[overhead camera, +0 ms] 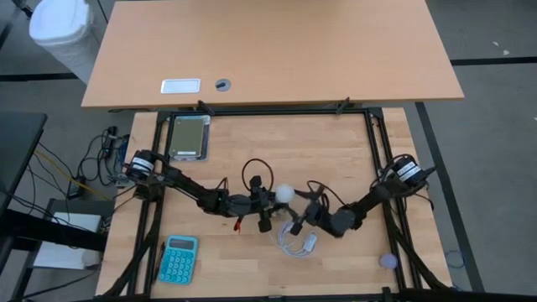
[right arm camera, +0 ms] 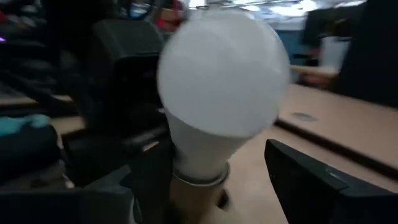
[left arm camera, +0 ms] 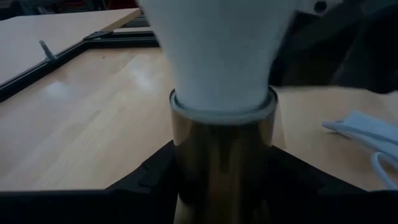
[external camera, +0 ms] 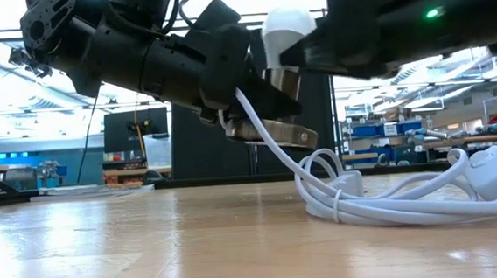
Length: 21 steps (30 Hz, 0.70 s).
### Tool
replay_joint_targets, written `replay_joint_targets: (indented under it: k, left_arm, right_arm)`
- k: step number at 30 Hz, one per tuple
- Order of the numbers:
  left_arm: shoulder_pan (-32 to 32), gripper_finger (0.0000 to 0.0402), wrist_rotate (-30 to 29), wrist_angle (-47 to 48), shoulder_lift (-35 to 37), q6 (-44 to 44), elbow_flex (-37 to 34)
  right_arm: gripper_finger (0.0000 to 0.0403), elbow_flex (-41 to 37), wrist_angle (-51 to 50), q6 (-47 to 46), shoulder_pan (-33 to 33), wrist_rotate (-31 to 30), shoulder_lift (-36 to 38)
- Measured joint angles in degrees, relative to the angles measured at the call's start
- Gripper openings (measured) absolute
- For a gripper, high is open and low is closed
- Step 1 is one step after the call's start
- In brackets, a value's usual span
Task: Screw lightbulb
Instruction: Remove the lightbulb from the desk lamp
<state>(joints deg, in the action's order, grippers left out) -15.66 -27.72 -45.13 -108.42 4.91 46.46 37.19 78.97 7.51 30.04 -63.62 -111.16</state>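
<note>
Lightbulb unmarked; left claw grips its socket.

The small white frosted round lightbulb sits just below table centre, toward six o'clock, its narrow base seated in a metallic socket.

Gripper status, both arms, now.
Left gripper: shut on the socket under the lightbulb.
Right gripper: open, fingers on either side of the lightbulb's neck, not gripping it.

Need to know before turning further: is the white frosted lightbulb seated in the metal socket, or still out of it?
In. The white frosted lightbulb's narrow base sits inside the shiny metal socket's rim in the left wrist view. How far it is threaded: cannot tell.
</note>
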Motion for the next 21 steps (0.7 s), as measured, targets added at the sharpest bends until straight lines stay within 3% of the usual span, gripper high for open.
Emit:
replay_joint_targets:
  k: [2, 4, 6, 10, 15, 21]
  left_arm:
    - [-0.11, 0.0188, -0.22, -0.09, 0.06, 0.02, 0.0]
    - [-0.14, 0.0188, -0.12, -0.07, 0.07, -0.14, -0.08]
    - [-0.32, 0.0188, -0.06, 0.03, 0.07, -0.27, -0.16]
    - [-0.13, 0.0188, -0.35, -0.2, 0.07, -0.35, -0.17]
    - [-0.11, 0.0188, -1.2, -0.36, 0.06, -0.22, -0.17]
    - [-0.11, 0.0188, -1.18, -1.02, 0.04, -0.17, -0.17]
  right_arm:
    - [0.0249, 0.0, 0.79, 4.0, 1.97, -6.22, 0.19]
    - [0.0249, -0.01, 2.4, 6.74, 3.9, -16.37, 0.37]
    - [0.0249, -0.02, 2.67, 8.14, 5.19, -19.61, 0.55]
    - [0.0248, -0.04, 2.43, 6.3, 6.76, -15.19, 0.53]
    - [0.0244, -0.04, 1.72, -0.4, 4.7, 0.12, 0.53]
    - [0.0242, -0.07, -3.16, -7.46, 0.06, 6.5, 0.51]
